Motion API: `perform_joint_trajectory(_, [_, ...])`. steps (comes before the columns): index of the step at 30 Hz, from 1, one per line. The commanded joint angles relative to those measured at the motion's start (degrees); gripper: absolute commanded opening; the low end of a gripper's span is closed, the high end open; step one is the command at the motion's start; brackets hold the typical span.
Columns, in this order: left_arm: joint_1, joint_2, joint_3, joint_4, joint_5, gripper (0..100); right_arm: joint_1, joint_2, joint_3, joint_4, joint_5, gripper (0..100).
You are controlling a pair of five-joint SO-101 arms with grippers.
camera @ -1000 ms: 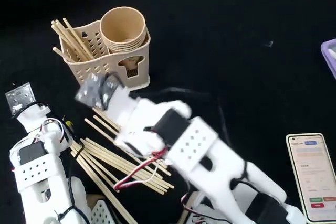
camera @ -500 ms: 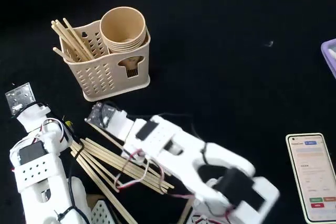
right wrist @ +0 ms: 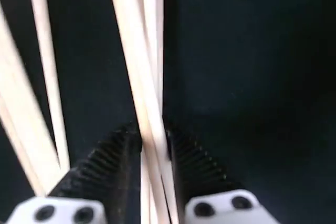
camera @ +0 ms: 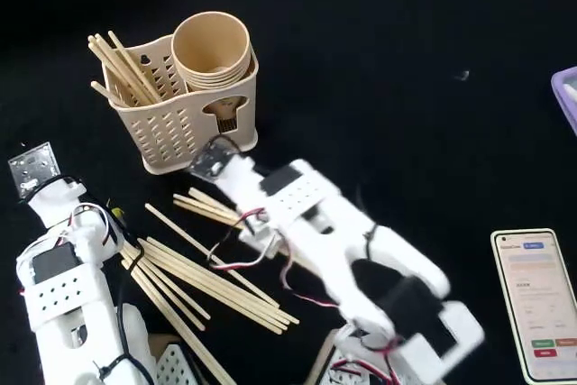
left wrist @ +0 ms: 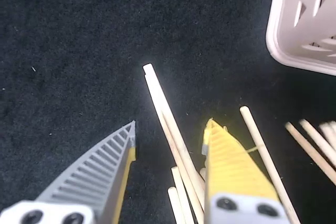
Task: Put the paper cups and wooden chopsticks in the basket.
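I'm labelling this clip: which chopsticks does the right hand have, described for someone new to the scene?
Find the beige basket holding the paper cups. Just on its near side is a small bundle of chopsticks, apart from the bigger loose pile. It alone is pinched in the right hand.

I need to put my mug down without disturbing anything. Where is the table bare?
The widest bare patch of table lies between the basket, the phone and the purple object. In front of the basket it is crowded: loose chopsticks fan out between the left arm and right arm.
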Motion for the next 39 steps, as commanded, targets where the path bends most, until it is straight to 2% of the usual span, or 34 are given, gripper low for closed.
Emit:
perform_joint_trajectory(1, [-0.5,-0.6,-0.8,-0.6,0.5,22,4.9,-9.7,-0.1,6.3,4.9,1.0])
perform_joint_trajectory(10, [-0.5,-0.6,-0.8,-0.5,0.4,22,15.6,-12.8,11.6,1.6,15.6,1.6])
perform_joint_trajectory(16, [-0.5,-0.6,-0.8,-0.7,0.4,22,15.9,-13.1,11.7,1.3,13.4,15.6])
perform_joint_trajectory(19, [-0.5,-0.6,-0.8,-0.7,0.4,22,15.9,-12.8,10.9,-0.9,13.4,13.2])
perform_joint_trajectory(22, [-0.5,-0.6,-0.8,-0.7,0.4,22,15.9,-12.8,11.5,-4.6,13.5,1.1])
perform_joint_trajectory(23, [-0.5,-0.6,-0.8,-0.7,0.4,22,15.9,-12.8,11.5,-4.9,13.5,1.0])
perform_joint_trajectory(30, [-0.5,-0.6,-0.8,-0.7,0.4,22,15.9,-13.2,11.3,-3.7,13.5,1.8])
perform_joint_trajectory(36, [-0.5,-0.6,-0.8,-0.8,0.4,22,15.8,-12.8,13.1,-4.2,11.9,14.3])
perform_joint_trajectory(39, [-0.5,-0.6,-0.8,-0.8,0.3,22,16.0,-12.8,14.4,-6.2,11.8,13.7])
